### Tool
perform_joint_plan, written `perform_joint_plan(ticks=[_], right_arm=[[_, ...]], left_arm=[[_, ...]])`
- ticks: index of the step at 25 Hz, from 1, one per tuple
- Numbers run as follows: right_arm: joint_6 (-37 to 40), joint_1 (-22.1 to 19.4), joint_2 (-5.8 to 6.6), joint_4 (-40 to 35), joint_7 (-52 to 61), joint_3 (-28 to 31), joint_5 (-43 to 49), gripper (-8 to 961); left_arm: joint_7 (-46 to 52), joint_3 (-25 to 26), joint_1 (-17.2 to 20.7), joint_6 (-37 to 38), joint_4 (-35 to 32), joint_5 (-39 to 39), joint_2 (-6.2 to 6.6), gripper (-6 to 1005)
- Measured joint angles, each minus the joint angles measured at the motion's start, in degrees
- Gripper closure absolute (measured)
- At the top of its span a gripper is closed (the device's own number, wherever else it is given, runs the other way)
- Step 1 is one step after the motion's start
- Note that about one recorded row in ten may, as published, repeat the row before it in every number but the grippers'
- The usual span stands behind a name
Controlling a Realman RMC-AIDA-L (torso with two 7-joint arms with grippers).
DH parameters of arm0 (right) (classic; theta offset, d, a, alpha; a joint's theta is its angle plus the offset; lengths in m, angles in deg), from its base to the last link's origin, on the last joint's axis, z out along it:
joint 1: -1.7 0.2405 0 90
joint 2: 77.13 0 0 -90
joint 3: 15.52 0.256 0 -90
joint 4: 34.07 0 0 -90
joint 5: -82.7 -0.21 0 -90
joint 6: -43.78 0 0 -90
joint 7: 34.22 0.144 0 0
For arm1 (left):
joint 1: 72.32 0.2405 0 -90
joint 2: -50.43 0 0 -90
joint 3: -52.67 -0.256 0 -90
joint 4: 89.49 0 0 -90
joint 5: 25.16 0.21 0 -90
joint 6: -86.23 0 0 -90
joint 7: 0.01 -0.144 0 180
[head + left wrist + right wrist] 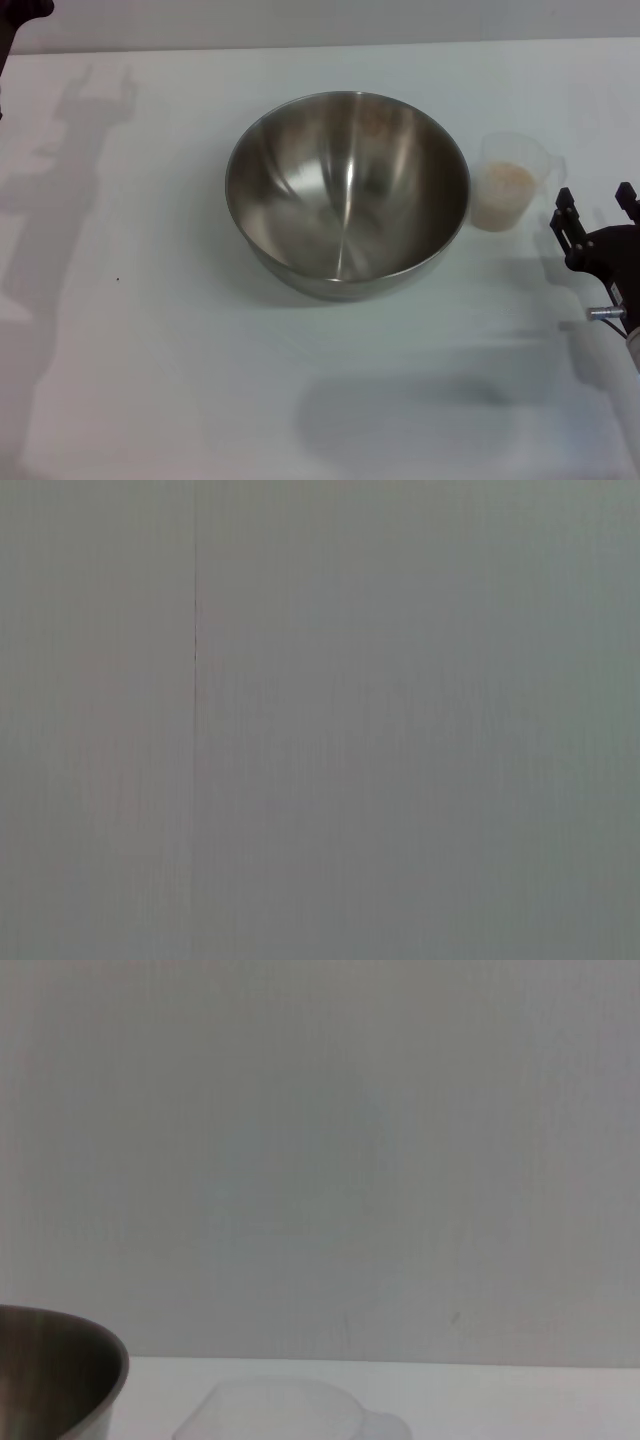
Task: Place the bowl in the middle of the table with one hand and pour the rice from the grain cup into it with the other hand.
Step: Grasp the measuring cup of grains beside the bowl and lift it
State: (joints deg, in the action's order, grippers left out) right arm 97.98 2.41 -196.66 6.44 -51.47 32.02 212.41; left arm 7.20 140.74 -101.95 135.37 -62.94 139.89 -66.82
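Note:
The large steel bowl (348, 192) stands upright and empty in the middle of the white table (150, 350). The clear grain cup (508, 182) stands just right of the bowl, apart from it, with pale rice (503, 190) in its lower half. My right gripper (596, 210) is open and empty, near the table's right edge, a little right of and nearer than the cup. The right wrist view shows the bowl's side (55, 1372) and the cup's rim (285, 1410). My left arm (22, 18) is raised at the far left corner; its gripper is out of view.
The left wrist view shows only a plain grey wall (400, 720). A grey wall (320, 1140) stands behind the table's far edge. Arm shadows lie on the table's left side.

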Motion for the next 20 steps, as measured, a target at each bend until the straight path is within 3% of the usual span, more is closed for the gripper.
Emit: perform_joint_plan(ticks=[20], right_arm=[[0.09,3.8,0.0,-4.67,2.25,0.13,-0.09,280]], left_arm=[[-1.21,0.0,-0.36,-0.02,-0.35,-0.09,-0.62,474]])
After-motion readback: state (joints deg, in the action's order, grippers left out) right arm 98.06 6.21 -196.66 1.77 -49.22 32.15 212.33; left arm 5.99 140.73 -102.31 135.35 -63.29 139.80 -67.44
